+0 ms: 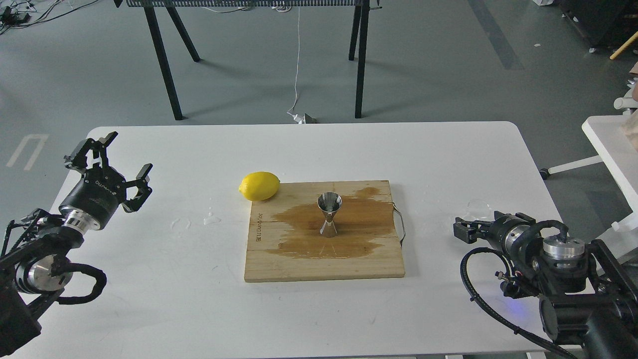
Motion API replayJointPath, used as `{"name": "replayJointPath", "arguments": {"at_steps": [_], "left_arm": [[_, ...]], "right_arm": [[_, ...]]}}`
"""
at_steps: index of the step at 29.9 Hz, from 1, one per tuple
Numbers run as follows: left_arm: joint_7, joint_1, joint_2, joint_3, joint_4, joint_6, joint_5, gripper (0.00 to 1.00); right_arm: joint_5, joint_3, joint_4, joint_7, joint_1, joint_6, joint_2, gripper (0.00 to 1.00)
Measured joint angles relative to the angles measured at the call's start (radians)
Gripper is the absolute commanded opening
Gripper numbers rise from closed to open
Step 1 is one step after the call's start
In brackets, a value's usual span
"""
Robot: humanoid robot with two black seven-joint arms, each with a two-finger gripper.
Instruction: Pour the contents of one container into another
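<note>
- The surface (149, 279) is a white rectangular top with rounded corners. It carries a wooden cutting board (279, 264) at its centre.
- The steel jigger (329, 214) stands upright on the board, near the board's middle and slightly toward the far edge. Its open upper cone faces up.
- A dark wet stain (299, 229) spreads over the board around the jigger's base. The jigger stands within this stain.
- A yellow lemon (259, 185) lies at the board's far left corner. It overlaps the board's edge there.
- A few small clear droplets (212, 218) lie on the surface just left of the board.
- The left gripper (119, 159) is raised over the left edge of the surface, well apart from the board. Its two fingers are spread wide with nothing between them.
- The right gripper (466, 227) is low at the right side of the surface, pointing left toward the board. It is seen dark and side-on; whether its fingers are apart or together cannot be told.
- The clear glass cup (479, 207) shows as a faint transparent round shape just beyond the right gripper, on the far side of it. Whether the gripper touches the cup cannot be told.
- The cup is well apart from the jigger, off the board to the right.
</note>
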Motion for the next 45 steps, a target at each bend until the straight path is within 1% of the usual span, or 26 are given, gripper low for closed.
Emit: {"name": "replayJointPath", "arguments": {"at_steps": [5, 22, 31, 34, 36, 39, 45], "left_arm": [[0.000, 0.000, 0.000, 0.001, 0.000, 0.000, 0.000, 0.94], [0.000, 0.000, -0.002, 0.000, 0.000, 0.000, 0.000, 0.94], [0.000, 0.000, -0.001, 0.000, 0.000, 0.000, 0.000, 0.94], [0.000, 0.001, 0.000, 0.000, 0.000, 0.000, 0.000, 0.94], [0.000, 0.001, 0.000, 0.001, 0.000, 0.000, 0.000, 0.94], [0.000, 0.001, 0.000, 0.001, 0.000, 0.000, 0.000, 0.94], [0.000, 0.001, 0.002, 0.001, 0.000, 0.000, 0.000, 0.94]], "right_arm": [[0.001, -0.006, 0.029, -0.002, -0.022, 0.000, 0.000, 0.95], [0.000, 0.012, 0.224, -0.003, -0.118, -0.021, -0.009, 0.95], [0.000, 0.023, 0.404, -0.002, -0.151, -0.021, -0.053, 0.97], [-0.002, 0.023, 0.440, -0.002, -0.153, -0.012, -0.076, 0.96], [-0.007, 0.019, 0.440, -0.002, -0.148, 0.056, -0.098, 0.97], [-0.013, 0.013, 0.403, -0.005, -0.128, 0.216, -0.132, 0.97], [-0.015, 0.006, 0.225, -0.009, -0.056, 0.572, -0.153, 0.96]]}}
